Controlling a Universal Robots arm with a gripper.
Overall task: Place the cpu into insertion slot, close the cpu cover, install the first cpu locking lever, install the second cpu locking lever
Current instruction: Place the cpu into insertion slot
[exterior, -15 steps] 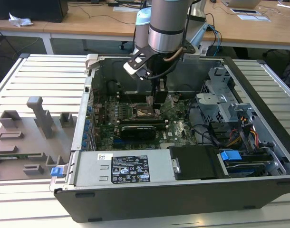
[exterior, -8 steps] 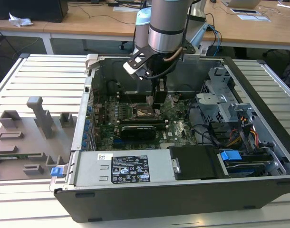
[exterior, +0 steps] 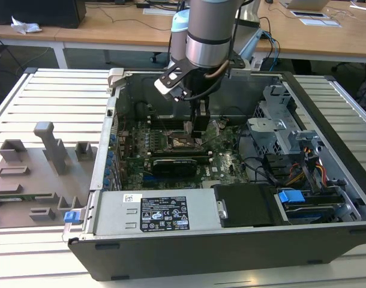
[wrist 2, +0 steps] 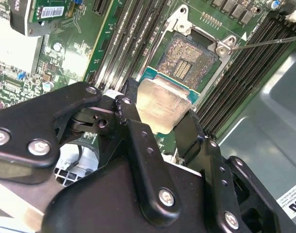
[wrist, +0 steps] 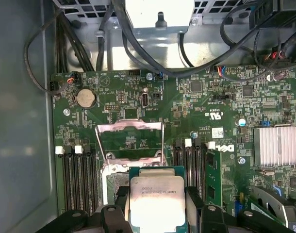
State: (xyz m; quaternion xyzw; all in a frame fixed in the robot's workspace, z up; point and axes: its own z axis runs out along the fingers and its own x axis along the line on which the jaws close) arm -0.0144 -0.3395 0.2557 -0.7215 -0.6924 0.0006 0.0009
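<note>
In both wrist views my gripper (wrist 2: 160,115) (wrist: 156,206) is shut on the cpu (wrist 2: 162,102) (wrist: 155,196), a black finger against each of its two side edges. The chip is a small square with a pale metal top and a green rim. It hangs tilted just over the edge of the open insertion slot (wrist 2: 184,58) (wrist: 114,187), whose contact field lies bare. The cpu cover (wrist: 130,127), a thin silvery frame, stands swung up behind the slot. A thin metal locking lever (wrist 2: 269,42) sticks out beside the socket. In the exterior view the gripper (exterior: 195,129) reaches down into the computer case over the socket (exterior: 183,143).
Memory slots (wrist: 77,179) flank the socket on both sides. A finned heat sink (wrist: 276,145), a coin battery (wrist: 86,98) and loose cables (wrist: 138,53) lie nearby. The power supply (exterior: 159,216) and drive cage (exterior: 279,132) crowd the case. A grey fixture tray (exterior: 39,174) lies outside it.
</note>
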